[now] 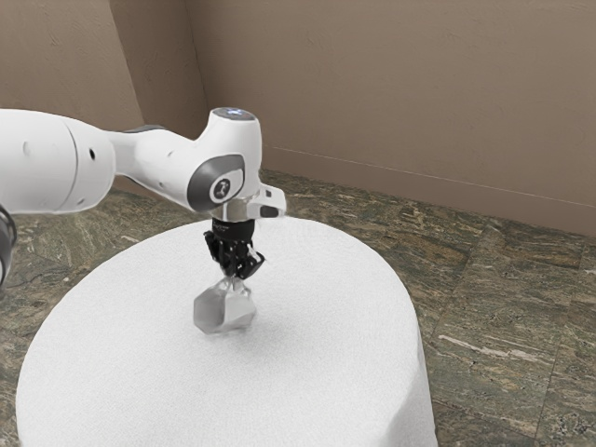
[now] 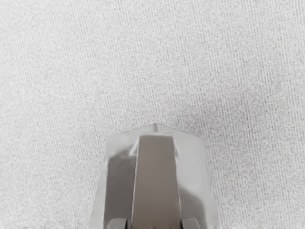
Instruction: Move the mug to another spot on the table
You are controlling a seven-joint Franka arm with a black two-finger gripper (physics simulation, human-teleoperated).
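White-clothed round table [image 1: 354,317] stands on a mottled stone floor [image 1: 507,279], tan walls [image 1: 419,74] behind, as the black gripper [image 1: 237,279] clamps the grey faceted mug [image 1: 222,315] by its handle.

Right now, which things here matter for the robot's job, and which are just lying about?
Part of the job:
- the mug, grey and faceted
- the tool, shut on the mug's handle
- the table, round and white, where the mug gets moved

Just there:
- the floor, stone-patterned
- the wall, brown, behind the table
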